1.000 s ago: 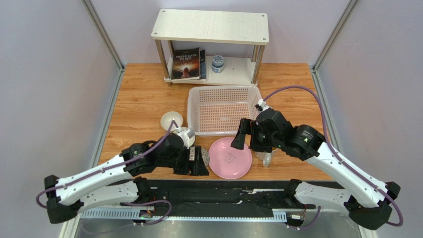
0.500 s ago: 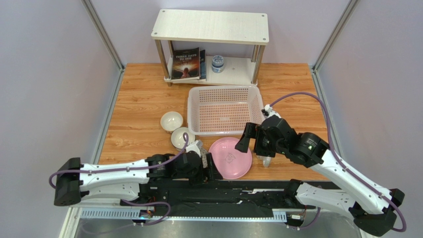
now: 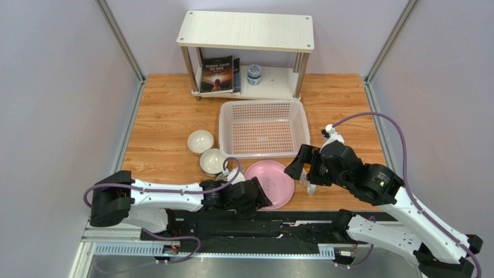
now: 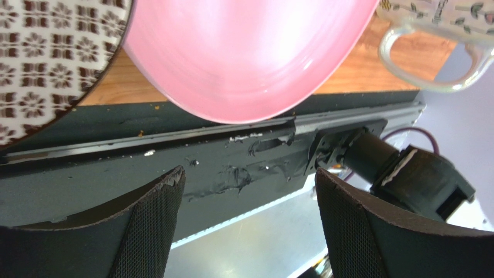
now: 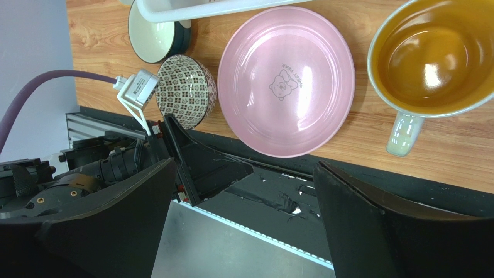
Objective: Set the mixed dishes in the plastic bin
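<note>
Left end effector (image 4: 246,179): fingers spread wide, nothing between them. It is held low at the near edge of the tabletop (image 3: 168,121), aimed at the near rim of the pink plate (image 5: 287,81). No contact with the plate is seen.

Right end effector (image 5: 243,168): also spread wide, nothing gripped. It is hung above the plate and the mug (image 5: 432,58), apart from both.

The plate is lain flat at the near tabletop edge, just in front of the bin (image 3: 223,130). The dark-patterned bowl (image 5: 185,91) is set just beside it on the left, the mug just beside it on the right, upright, handle toward the black rail (image 4: 243,168). Two white bowls (image 3: 200,141) are stood left of the bin, close together.

Progress, judged: nothing done yet. The bin is seen with bare lattice base only, and all five dishes are left on the tabletop. The plate is judged first up.

Surface: wood-grain tabletop. A white two-tier shelf (image 3: 246,32) is placed at the far edge, with a book (image 3: 217,73) and a small jar (image 3: 254,74) on its lower tier. The cell is enclosed by plain pale walls (image 3: 58,87).
</note>
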### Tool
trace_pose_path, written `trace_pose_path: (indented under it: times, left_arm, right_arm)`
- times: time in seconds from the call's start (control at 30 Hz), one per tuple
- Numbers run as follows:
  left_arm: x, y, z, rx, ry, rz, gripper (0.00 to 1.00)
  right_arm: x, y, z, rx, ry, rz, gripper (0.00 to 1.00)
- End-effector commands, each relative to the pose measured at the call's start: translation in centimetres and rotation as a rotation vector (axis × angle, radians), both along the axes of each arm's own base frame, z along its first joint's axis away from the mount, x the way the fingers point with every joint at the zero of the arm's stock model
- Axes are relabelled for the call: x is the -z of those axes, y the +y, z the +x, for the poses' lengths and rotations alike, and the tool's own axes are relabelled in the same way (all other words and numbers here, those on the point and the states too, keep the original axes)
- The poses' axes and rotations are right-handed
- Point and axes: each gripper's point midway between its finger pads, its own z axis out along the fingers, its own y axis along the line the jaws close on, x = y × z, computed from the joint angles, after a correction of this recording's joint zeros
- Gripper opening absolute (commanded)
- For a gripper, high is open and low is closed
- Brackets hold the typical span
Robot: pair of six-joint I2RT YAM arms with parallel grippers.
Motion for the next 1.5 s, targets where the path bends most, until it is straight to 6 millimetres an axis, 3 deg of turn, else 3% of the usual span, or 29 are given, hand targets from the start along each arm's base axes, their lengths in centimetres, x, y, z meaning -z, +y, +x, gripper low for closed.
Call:
trace_pose_path:
  times: [0.0,0.1,0.33,0.47,0.77,1.07,1.23,1.3,1.4,1.47]
  left_arm:
    - [-1.2,0.2,1.4,-0.116,-0.009,-0.013,0.87]
    - [0.0,1.2,1.9,-0.17,-0.012,0.017,0.85]
    - [1.9,1.4,1.9,-0.168,0.013,0.12,0.83]
    - [3.5,1.4,2.7,-0.223,0.046,0.159,0.71]
    - [2.6,0.7,4.7,-0.227,-0.029,0.228,0.66]
    - [4.1,2.4,3.4,-0.2,0.058,0.363,0.62]
    - [4.7,2.4,4.4,-0.219,0.049,0.361,0.59]
    - [4.9,2.2,4.5,-0.212,0.06,0.357,0.52]
    - [5.2,1.7,4.7,-0.207,0.067,0.355,0.11]
    - [5.5,1.5,4.7,-0.197,0.074,0.361,0.11]
  right_arm:
    - [0.2,-0.9,-0.2,0.042,-0.002,0.003,0.95]
    - [0.6,-1.3,-0.4,0.047,0.005,0.001,0.95]
    - [1.5,-1.7,-0.8,0.06,0.029,-0.016,0.95]
    - [1.7,-1.8,-1.1,0.065,0.035,0.001,0.95]
    - [2.5,-2.9,-2.0,0.083,0.056,0.008,0.94]
    - [2.0,-3.5,-2.1,0.09,0.049,-0.008,0.94]
    - [2.4,-3.3,-2.3,0.089,0.067,0.001,0.95]
    - [2.7,-3.1,-2.6,0.083,0.085,0.007,0.94]
    - [3.3,-2.9,-3.1,0.082,0.123,0.019,0.93]
    - [3.6,-2.7,-3.5,0.082,0.151,0.032,0.92]
